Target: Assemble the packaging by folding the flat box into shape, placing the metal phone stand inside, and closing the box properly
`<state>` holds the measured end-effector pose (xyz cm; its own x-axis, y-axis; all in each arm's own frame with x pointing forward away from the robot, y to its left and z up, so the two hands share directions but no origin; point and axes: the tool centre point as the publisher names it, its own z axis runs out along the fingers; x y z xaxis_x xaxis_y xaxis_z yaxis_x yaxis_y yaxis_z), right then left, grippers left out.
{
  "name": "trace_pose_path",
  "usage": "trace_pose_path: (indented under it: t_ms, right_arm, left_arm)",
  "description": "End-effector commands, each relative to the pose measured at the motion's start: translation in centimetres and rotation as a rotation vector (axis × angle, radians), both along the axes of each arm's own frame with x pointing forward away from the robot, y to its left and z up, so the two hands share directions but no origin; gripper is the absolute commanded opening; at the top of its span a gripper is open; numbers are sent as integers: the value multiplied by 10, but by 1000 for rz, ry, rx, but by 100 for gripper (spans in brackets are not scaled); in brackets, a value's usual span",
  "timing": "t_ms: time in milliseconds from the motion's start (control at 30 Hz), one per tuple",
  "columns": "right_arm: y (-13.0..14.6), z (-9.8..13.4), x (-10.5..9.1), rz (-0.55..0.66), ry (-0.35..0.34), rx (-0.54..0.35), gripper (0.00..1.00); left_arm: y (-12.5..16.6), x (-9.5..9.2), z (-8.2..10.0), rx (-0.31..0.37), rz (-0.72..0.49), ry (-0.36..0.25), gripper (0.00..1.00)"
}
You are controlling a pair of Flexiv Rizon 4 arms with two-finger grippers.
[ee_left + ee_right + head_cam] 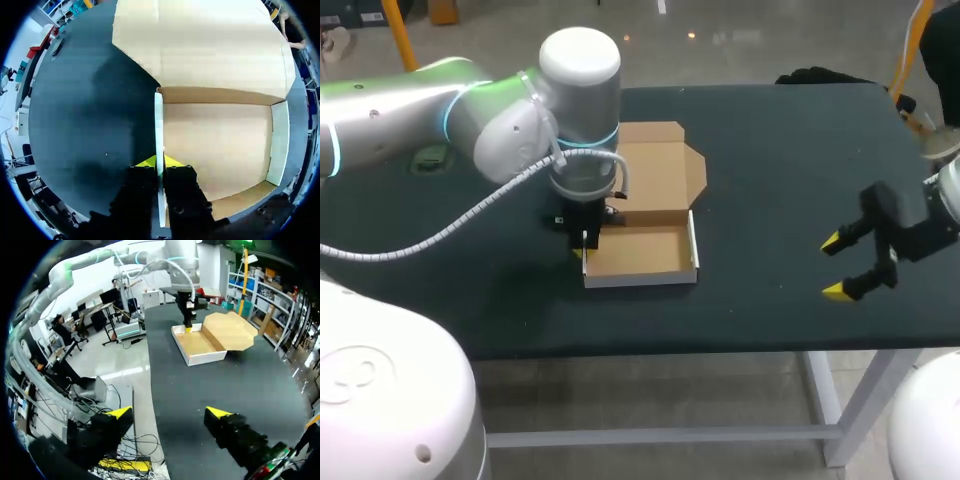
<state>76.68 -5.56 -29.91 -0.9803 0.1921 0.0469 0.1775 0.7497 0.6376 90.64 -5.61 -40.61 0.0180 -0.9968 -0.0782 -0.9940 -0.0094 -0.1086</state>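
The cardboard box (640,252) stands folded into a shallow tray in the middle of the table, with its lid (658,165) lying open and flat behind it. My left gripper (588,243) points down at the tray's left side wall. In the left wrist view the left gripper (160,161) is shut on that white-edged wall (159,125), one finger inside and one outside. The tray's inside (220,145) is bare. My right gripper (837,266) hangs open over the table's right part, far from the box (197,344). The phone stand most likely lies at the table's left.
The dark table (770,180) reaches right to the front edge below my right gripper (167,412). A small grey-green object (432,157), most likely the phone stand, lies at the table's left, partly hidden behind my left arm. A black thing (820,75) rests at the far edge.
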Motion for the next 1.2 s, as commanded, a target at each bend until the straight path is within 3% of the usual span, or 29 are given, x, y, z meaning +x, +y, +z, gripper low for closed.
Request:
trace_pose_path:
  t_ms: [33, 400, 767, 867, 1033, 1200]
  right_arm:
    - [-2, 1, 1, 5, 3, 7, 100]
    - [-2, 1, 1, 5, 3, 7, 100]
    - [-2, 1, 1, 5, 3, 7, 100]
    - [-2, 1, 1, 5, 3, 7, 100]
    - [-2, 1, 1, 5, 3, 7, 100]
    - [-2, 1, 1, 5, 3, 7, 100]
  left_arm:
    - [-5, 2, -3, 86, 6, -8, 0]
    - [5, 7, -8, 226, 23, -9, 0]
    - [21, 9, -10, 314, 43, -24, 0]
    - [22, 9, -10, 307, 43, -23, 0]
    - [23, 7, -6, 174, 39, -8, 0]
    - [20, 3, -4, 95, 38, -9, 0]
